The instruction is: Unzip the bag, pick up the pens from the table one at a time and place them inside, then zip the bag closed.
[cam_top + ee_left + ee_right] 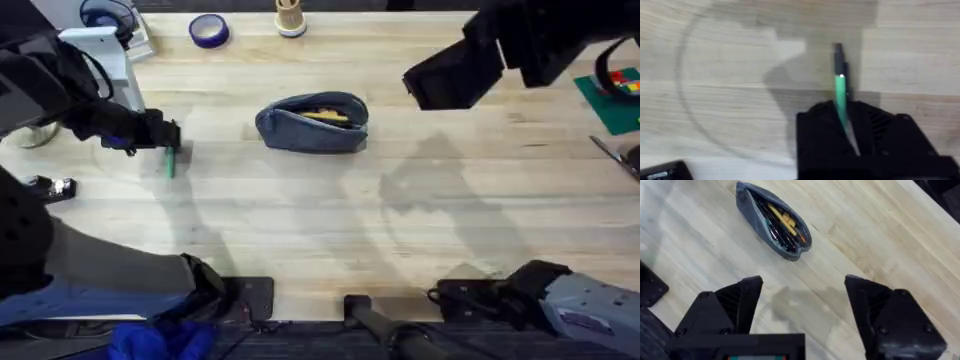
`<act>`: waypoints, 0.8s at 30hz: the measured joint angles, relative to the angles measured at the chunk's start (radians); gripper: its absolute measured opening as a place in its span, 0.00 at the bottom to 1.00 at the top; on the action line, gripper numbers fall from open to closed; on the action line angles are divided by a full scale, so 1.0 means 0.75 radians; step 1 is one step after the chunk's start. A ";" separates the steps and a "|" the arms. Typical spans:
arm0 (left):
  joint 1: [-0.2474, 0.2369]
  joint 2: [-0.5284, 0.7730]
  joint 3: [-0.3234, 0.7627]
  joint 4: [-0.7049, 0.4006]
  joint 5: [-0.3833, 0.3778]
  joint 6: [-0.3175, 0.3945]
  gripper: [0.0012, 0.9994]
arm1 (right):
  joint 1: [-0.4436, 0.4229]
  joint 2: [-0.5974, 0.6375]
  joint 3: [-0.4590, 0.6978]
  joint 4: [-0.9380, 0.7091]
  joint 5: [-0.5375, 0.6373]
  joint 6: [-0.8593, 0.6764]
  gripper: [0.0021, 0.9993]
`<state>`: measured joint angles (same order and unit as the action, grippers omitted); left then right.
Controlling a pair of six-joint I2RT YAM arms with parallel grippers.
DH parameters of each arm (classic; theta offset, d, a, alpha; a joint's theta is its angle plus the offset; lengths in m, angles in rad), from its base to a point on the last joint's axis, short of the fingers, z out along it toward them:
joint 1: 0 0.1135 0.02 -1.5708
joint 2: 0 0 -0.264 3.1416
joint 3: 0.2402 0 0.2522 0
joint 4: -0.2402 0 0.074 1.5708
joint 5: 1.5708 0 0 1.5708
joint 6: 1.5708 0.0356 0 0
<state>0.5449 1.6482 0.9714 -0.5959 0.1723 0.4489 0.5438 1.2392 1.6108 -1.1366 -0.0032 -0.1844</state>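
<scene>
One green pen pinched in left fingers, perhaps one yellow pen in open bag, right fingers spread.

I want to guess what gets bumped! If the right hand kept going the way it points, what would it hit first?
Probably the bare table. The open right hand points down at plain wood, and the open bag lies farther ahead, so it would likely miss it, though depth is hard to judge.

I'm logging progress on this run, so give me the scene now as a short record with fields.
bag: unzipped, lying mid-table
yellow pen: inside the bag
green pen: between the left gripper's fingers, at the table
left gripper: shut on the green pen
right gripper: open, raised above the table, holding nothing
</scene>
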 joint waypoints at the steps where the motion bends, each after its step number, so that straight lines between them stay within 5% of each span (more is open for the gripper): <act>1: -0.001 0.000 0.000 0.002 -0.002 0.000 0.11 | 0.000 0.000 0.000 0.000 0.000 0.000 1.00; 4: -0.002 0.000 0.004 0.006 -0.001 -0.001 0.05 | 0.000 0.000 0.000 0.000 0.000 0.001 1.00; 24: -0.001 0.000 0.005 0.014 0.006 -0.002 0.04 | 0.000 0.000 0.000 0.000 0.000 0.001 1.00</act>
<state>0.5442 1.6485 0.9753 -0.5854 0.1765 0.4477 0.5434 1.2392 1.6108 -1.1370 -0.0032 -0.1841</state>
